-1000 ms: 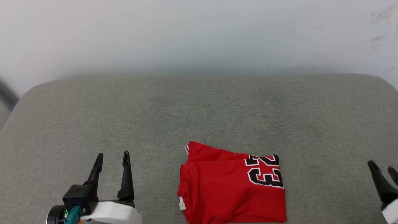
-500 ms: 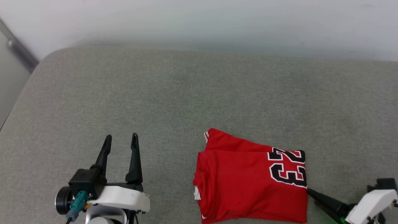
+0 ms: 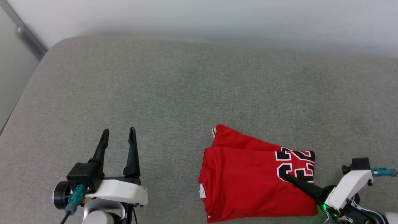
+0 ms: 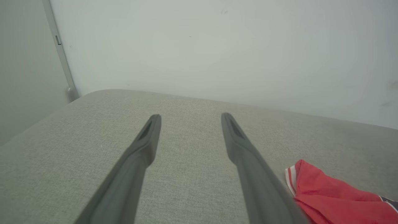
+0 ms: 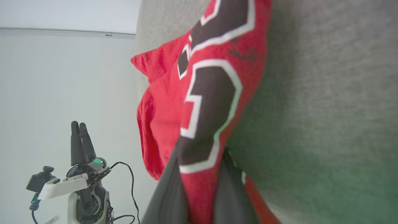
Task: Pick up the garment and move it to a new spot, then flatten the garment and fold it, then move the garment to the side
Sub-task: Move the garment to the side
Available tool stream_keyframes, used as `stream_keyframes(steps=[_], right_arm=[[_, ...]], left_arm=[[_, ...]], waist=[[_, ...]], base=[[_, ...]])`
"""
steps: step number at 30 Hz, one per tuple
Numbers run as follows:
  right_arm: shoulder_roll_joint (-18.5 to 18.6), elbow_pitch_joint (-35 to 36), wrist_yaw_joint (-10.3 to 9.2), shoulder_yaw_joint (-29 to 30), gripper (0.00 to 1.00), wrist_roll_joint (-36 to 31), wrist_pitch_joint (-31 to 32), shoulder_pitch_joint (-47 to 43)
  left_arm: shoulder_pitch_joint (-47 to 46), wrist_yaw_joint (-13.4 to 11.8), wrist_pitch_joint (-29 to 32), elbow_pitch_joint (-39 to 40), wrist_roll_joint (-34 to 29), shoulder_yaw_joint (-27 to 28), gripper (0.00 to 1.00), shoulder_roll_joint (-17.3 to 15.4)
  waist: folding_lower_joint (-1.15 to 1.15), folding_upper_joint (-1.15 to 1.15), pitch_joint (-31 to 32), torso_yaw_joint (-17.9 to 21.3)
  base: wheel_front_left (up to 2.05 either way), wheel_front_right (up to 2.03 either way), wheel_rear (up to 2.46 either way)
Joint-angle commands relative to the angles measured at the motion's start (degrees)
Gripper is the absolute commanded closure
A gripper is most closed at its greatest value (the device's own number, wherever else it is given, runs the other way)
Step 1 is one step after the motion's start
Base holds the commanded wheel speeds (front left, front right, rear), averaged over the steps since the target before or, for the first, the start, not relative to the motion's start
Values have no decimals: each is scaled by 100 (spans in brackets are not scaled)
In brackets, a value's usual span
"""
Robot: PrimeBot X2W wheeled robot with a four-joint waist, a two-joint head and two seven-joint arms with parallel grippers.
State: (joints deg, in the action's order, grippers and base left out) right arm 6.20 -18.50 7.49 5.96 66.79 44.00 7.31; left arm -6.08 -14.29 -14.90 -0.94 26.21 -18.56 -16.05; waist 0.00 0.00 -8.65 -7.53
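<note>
Jersey (image 3: 248, 180): folded into a flat packet on the grey cushion (image 3: 174, 93), near its front edge, right of centre in the head view.

Right claw (image 3: 289, 178): closed on the jersey's right end. The wrist view shows red cloth with the black number (image 3: 295, 163) pinched between the two fingers.
Left claw (image 3: 118, 137): fingers spread wide, nothing in them, over bare cushion well apart from the jersey.

Risks (judgement):
- The pinch may take only the upper layers. A lift would then peel the fold open.
- One-end hold: the free left end would trail and bunch if dragged.
- Thin cloth could slip out under a quick pull.

Orientation: long axis runs left to right across the head view, tilted slightly. Number end faces the right claw. The corner with striped trim (image 3: 214, 132) points far-left.
</note>
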Motion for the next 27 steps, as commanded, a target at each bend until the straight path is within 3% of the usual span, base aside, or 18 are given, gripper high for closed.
stream_keyframes(steps=[1, 8, 13, 15, 16, 20, 27], right_arm=[[110, 88, 0, -80, 100, -77, -89, 29], [850, 415, -1, -928, 100, -1186, -629, -36], [1361, 175, -1, -1491, 100, -2571, -814, 266], [1423, 0, -2, -1596, 100, -2948, -875, 391], [1399, -214, -2, -1718, 100, -3285, -1014, 620], [1418, -472, -2, -1841, 100, -3586, -1334, 1044], [1484, -1062, -3, -1609, 100, -4103, -2188, 2086]], left_arm=[[32, 9, -39, -8, -30, 25, 0, -5], [211, 32, -29, 4, -41, 117, 0, -27], [221, 51, -28, 98, -20, 189, 0, -50], [205, 58, -28, 141, -57, 191, 0, -45], [162, 78, -28, 222, -106, 176, 0, -20], [26, 104, -28, 337, -189, 135, 0, -32], [-530, 202, 203, 592, -421, 2, 0, -215]], waist=[[0, 0, 48, 42], [0, 0, 304, 462], [0, 0, 307, 1044], [0, 0, 294, 1304], [0, 0, 226, 1726], [0, 0, -2, 2305], [0, 0, -827, 3031]], base=[[0, 0, 0], [0, 0, 0], [0, 0, 0], [0, 0, 0], [0, 0, 0], [0, 0, 0], [0, 0, 0]])
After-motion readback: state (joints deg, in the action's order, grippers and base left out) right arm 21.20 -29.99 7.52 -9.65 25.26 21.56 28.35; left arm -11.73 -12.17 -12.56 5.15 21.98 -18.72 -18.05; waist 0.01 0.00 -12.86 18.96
